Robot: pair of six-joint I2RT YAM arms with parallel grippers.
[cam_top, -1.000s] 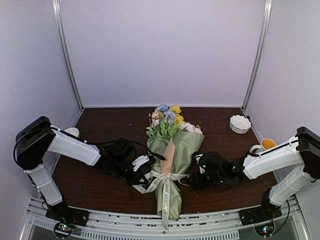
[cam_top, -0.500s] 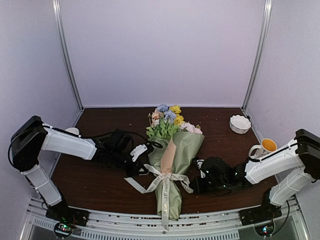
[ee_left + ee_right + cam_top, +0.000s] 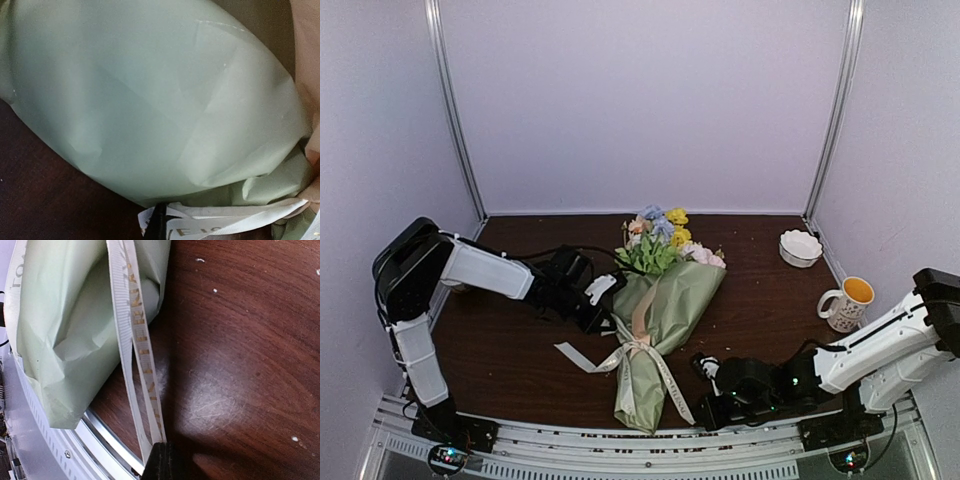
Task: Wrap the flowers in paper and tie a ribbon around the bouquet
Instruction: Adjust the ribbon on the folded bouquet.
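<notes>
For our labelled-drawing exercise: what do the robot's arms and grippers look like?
The left arm and right arm have white tubular links, bulky black joints and loose black cables. The left gripper and right gripper are black with white finger parts.

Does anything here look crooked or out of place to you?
The bouquet lies slanted across the table, and its wrapped foot pokes past the near edge, over the metal rail.
</notes>
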